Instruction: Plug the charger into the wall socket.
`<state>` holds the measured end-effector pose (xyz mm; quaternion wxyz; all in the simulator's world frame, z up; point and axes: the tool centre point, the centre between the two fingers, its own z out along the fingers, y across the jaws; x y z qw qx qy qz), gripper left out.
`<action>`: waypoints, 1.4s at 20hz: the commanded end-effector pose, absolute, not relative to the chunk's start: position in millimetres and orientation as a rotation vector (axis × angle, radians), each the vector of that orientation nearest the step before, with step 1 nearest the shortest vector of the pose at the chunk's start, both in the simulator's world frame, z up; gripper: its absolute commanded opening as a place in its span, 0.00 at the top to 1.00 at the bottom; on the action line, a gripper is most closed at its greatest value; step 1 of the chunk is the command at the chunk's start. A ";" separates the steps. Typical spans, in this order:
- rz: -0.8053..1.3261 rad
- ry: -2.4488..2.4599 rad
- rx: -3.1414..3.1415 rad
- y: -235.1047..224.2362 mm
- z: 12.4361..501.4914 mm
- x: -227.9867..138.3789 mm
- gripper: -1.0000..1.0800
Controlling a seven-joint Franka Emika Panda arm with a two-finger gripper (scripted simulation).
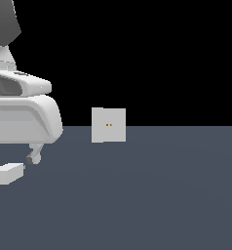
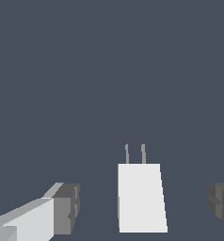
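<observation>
The charger [image 1: 7, 174] is a small white block lying flat on the grey floor at the exterior view's far left. In the wrist view the charger [image 2: 141, 197] shows two thin prongs at one end and lies between my spread fingers, touching neither. My gripper [image 2: 144, 207] is open and hangs just above it; one fingertip [image 1: 34, 157] shows below the white hand in the exterior view. The wall socket [image 1: 108, 125] is an upright white square plate with two tiny yellowish dots, standing farther back, to the exterior view's right of the charger.
The grey floor [image 1: 152, 195] stretches across the scene under a black background. My bulky white arm [image 1: 20, 112] fills the exterior view's upper left.
</observation>
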<state>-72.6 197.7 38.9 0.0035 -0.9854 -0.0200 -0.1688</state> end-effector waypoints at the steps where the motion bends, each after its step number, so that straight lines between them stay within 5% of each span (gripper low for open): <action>1: -0.528 -0.063 -3.089 197.6 27.4 -73.1 0.04; 9: -0.529 -0.062 -3.089 197.8 11.8 -72.6 0.04; 10: -0.529 -0.062 -3.089 197.8 11.8 -72.6 1.00; 28: -0.530 -0.076 -3.088 185.7 17.4 -69.4 1.00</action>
